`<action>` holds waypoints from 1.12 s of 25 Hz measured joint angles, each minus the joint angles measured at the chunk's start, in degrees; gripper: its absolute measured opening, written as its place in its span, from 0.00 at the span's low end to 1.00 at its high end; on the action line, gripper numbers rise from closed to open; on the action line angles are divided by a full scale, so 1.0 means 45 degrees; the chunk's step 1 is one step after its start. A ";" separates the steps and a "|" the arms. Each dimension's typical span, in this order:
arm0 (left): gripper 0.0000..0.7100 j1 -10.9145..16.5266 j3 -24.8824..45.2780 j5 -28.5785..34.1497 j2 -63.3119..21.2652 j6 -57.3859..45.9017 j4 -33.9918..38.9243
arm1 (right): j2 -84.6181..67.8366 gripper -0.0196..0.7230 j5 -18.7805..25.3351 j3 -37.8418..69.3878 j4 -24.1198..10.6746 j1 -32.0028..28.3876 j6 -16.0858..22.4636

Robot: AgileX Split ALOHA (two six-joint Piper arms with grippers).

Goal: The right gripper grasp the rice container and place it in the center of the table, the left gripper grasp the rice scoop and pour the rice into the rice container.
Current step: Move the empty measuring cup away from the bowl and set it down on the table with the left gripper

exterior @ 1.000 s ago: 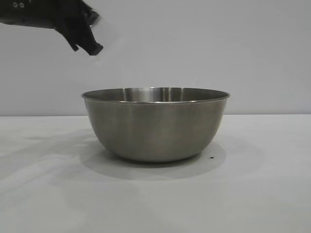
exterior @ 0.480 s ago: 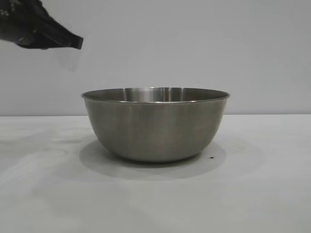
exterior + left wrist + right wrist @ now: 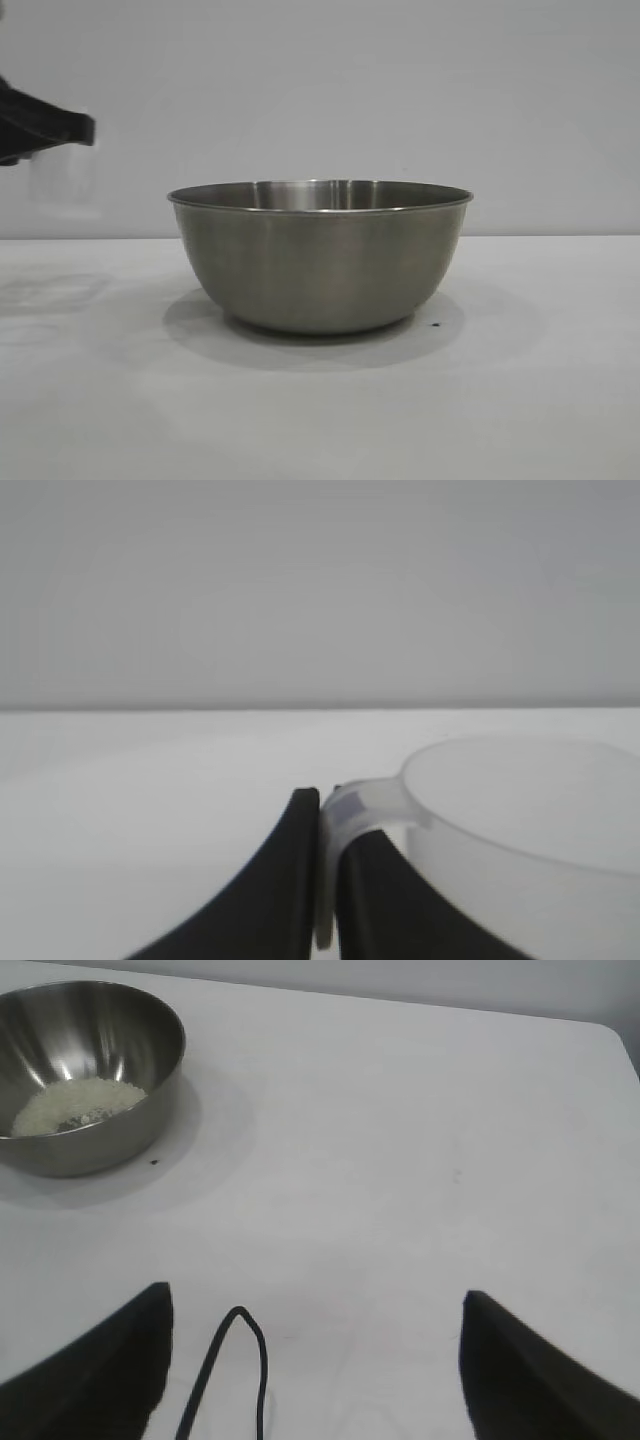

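The steel rice container [image 3: 320, 255] stands on the white table [image 3: 540, 400] in the middle of the exterior view. It also shows in the right wrist view [image 3: 85, 1080], with a heap of rice [image 3: 75, 1105] inside. My left gripper [image 3: 70, 130] is at the far left, above the table, shut on the loop handle of the clear rice scoop [image 3: 62, 185], which hangs below it. In the left wrist view the fingers [image 3: 325, 805] pinch the handle, and the scoop [image 3: 530, 820] looks empty. My right gripper [image 3: 315, 1305] is open, empty, well away from the container.
A thin black cable [image 3: 235, 1360] loops between the right gripper's fingers. A small dark speck [image 3: 436, 324] lies on the table by the container.
My left gripper has moved left and down, away from above the container's rim, carrying the scoop with it. The container has not moved.
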 joint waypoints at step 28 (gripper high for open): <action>0.37 0.0224 -0.0256 -0.0018 0.2544 -0.1061 0.1927 | 0.0000 0.71 0.0000 0.0000 0.0000 0.0000 0.0000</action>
